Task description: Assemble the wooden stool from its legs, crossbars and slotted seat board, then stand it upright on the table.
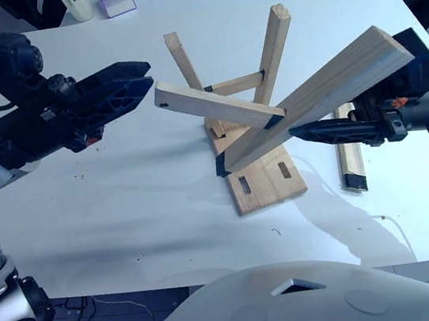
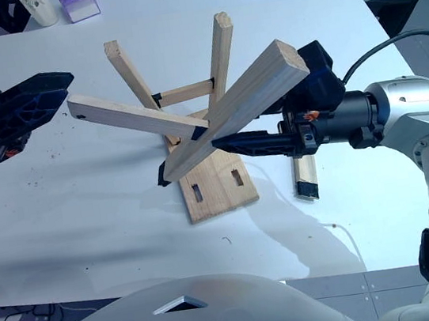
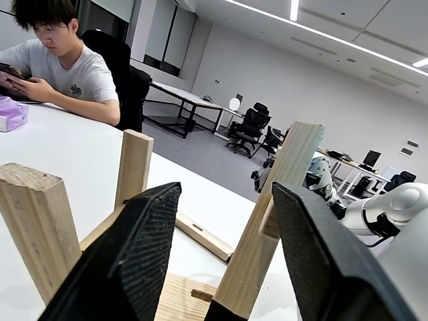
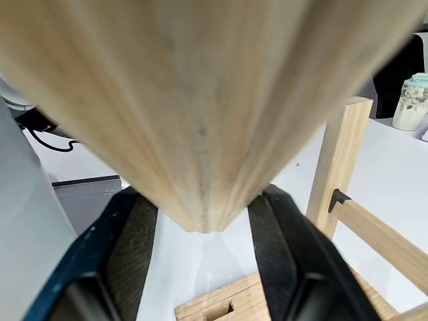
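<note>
Jaws of the right gripper [image 2: 227, 139] are pinching the held leg [image 1: 324, 89] about halfway along it, with wood pressed between both pads in the right wrist view. Jaws of the left gripper [image 1: 144, 78] are spread and hold nothing.

The held leg hangs above the bench [image 1: 126, 213]. Its long axis slopes from a high end toward the right edge down to a black-tipped low end near the middle. That tip points at the left side of the seat board [image 1: 265, 181]; whether it touches the board cannot be told.

An attached bar [image 1: 215, 104] is joined to the held leg and sticks out toward the left edge, rising slightly. Its free end lies just beside the left jaws' tips, apart from them, and its long axis runs nearly in line with them. The left arm is much the nearer to that end, so steadying the bar would likely fall to it.

The seat board lies flat with empty slots facing up on its near half. Two standing legs [image 1: 275, 48] rise from its far half, joined by a rear crossbar [image 1: 234, 84]. A loose piece [image 1: 350, 159] lies on the bench below the right gripper, long axis running from far edge to near edge.
</note>
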### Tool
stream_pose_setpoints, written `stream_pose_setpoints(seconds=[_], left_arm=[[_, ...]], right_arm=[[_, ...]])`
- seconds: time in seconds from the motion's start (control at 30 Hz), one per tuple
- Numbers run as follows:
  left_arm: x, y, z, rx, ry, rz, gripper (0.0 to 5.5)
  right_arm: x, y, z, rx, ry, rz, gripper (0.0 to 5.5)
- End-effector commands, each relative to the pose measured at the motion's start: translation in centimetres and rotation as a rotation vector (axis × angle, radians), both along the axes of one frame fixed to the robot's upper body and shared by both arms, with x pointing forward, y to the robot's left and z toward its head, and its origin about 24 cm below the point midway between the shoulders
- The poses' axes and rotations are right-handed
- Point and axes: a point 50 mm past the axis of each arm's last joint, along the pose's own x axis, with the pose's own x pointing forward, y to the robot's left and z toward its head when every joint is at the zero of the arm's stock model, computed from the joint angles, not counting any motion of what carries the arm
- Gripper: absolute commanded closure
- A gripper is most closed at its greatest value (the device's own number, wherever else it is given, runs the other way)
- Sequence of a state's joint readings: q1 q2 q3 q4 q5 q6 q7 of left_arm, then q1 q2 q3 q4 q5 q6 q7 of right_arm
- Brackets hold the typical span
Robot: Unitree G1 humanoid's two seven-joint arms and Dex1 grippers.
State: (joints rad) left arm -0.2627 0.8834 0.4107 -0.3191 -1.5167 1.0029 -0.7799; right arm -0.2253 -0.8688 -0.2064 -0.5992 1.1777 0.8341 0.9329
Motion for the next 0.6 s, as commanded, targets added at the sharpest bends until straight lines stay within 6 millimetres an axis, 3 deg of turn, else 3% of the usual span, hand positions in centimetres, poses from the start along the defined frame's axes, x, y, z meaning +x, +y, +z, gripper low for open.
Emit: stream_pose_setpoints(seconds=[0.03, 0.37, 0.6], left_arm=[[-0.3, -0.7, -0.1, 0.034, 0.003, -0.029, 2.99], [-0.3, -1.3, -0.6, 0.048, 0.008, -0.041, 2.99], [0.1, -0.3, 0.1, 0.009, 0.002, 0.008, 2.99]], right_arm=[[-0.1, 0.2, 0.3, 0.004, -0.023, 0.009, 3.46], [0.0, 0.4, 0.5, 0.01, -0.027, 0.024, 3.46], [-0.1, 0.3, 0.4, 0.005, -0.026, 0.019, 3.46]])
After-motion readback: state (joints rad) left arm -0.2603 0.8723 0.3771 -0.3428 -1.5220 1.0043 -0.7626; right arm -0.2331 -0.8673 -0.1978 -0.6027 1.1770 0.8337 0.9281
